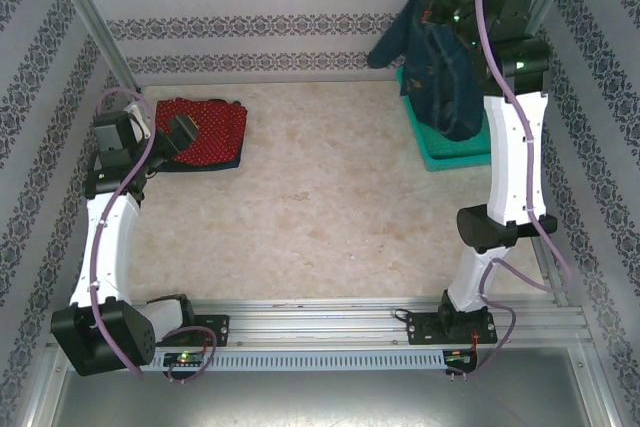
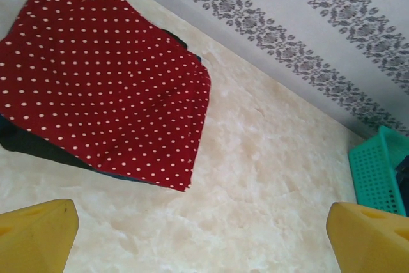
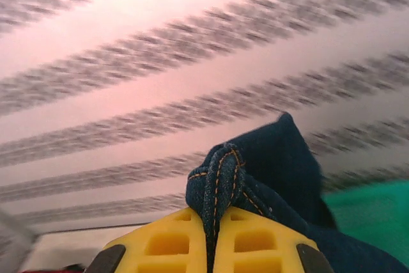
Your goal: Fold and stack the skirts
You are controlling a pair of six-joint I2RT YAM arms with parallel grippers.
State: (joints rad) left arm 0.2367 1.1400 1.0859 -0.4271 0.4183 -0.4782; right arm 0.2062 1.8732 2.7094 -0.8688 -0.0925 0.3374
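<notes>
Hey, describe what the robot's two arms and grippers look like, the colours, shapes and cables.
The left arm and the right arm both have smooth, curved white links between chunky black joint housings. A lilac cable loops along each arm. The left gripper and the right gripper have yellow plastic fingers; the right one's show square recesses.

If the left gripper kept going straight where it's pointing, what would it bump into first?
Probably the bare table, just beside the corner of the red dotted skirt. The left gripper is open, and tabletop lies between its fingers in the wrist view, though depth is hard to judge.
</notes>
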